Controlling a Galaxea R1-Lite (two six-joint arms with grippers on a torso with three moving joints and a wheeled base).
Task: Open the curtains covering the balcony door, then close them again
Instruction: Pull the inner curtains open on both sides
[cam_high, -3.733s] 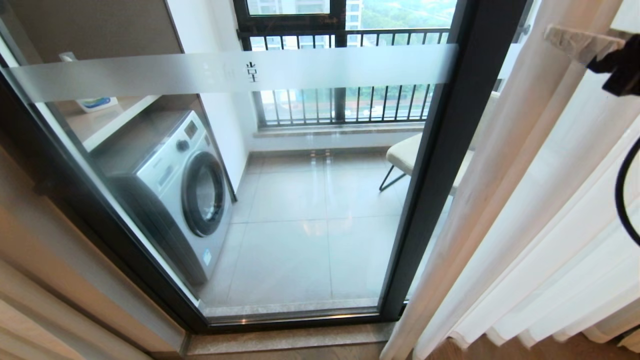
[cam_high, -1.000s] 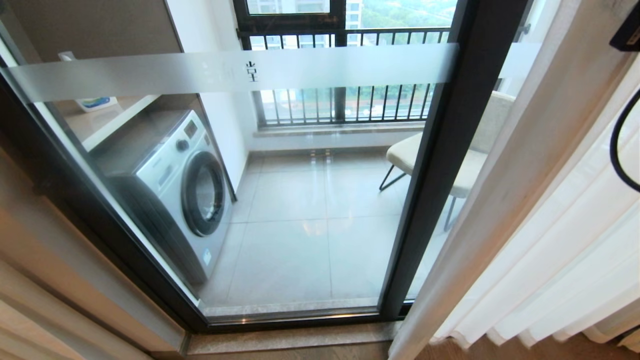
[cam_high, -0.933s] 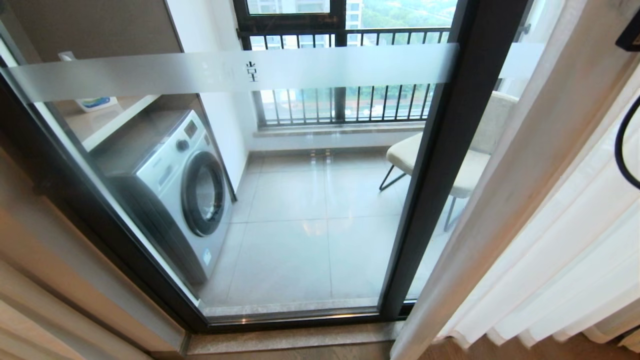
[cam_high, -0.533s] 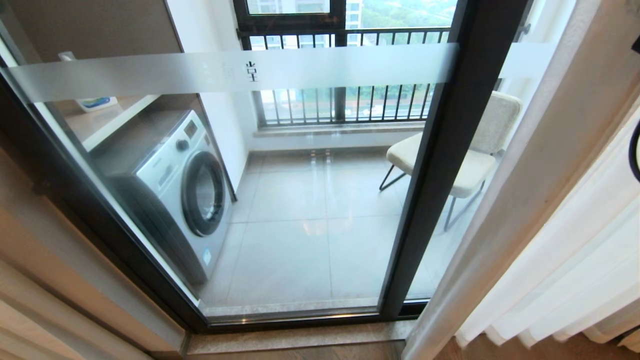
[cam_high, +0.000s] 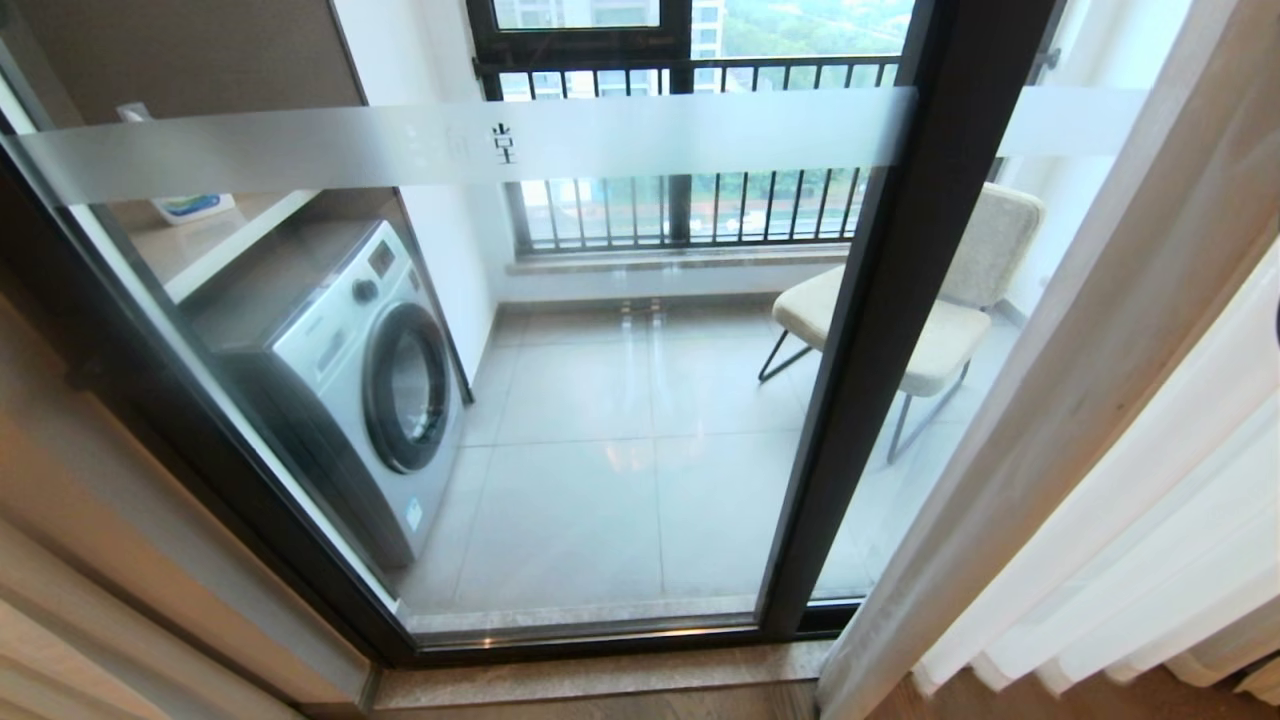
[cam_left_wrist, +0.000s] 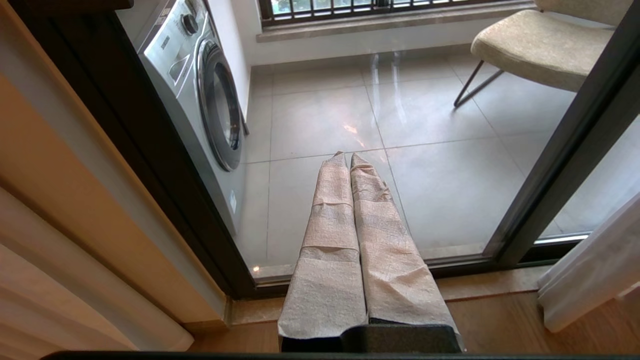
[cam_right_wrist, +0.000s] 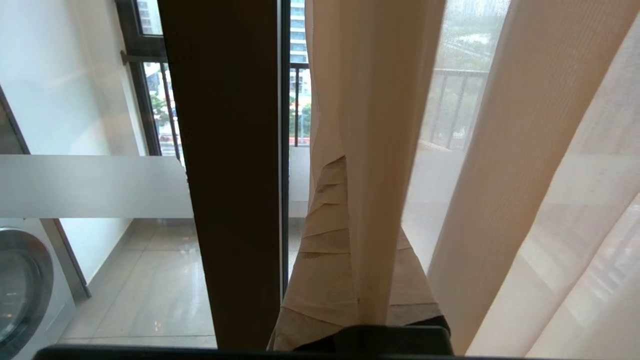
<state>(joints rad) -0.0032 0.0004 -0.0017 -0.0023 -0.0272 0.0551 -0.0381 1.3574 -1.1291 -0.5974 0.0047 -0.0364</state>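
curtains (cam_high: 1090, 400) drawn further right, chair (cam_high: 950, 300) uncovered

Beige curtains (cam_high: 1090, 380) gathered right (sheer white layer behind), balcony door (cam_high: 900, 300) uncovered

- I can't read the small characters (cam_high: 503, 143) on the balcony door (cam_high: 900, 300).
- The curtains (cam_right_wrist: 370, 150) hide my right gripper's (cam_right_wrist: 345, 170) far finger.
- The door frame cuts across the chair (cam_high: 950, 300).

Tan tape-wrapped jaws, black base
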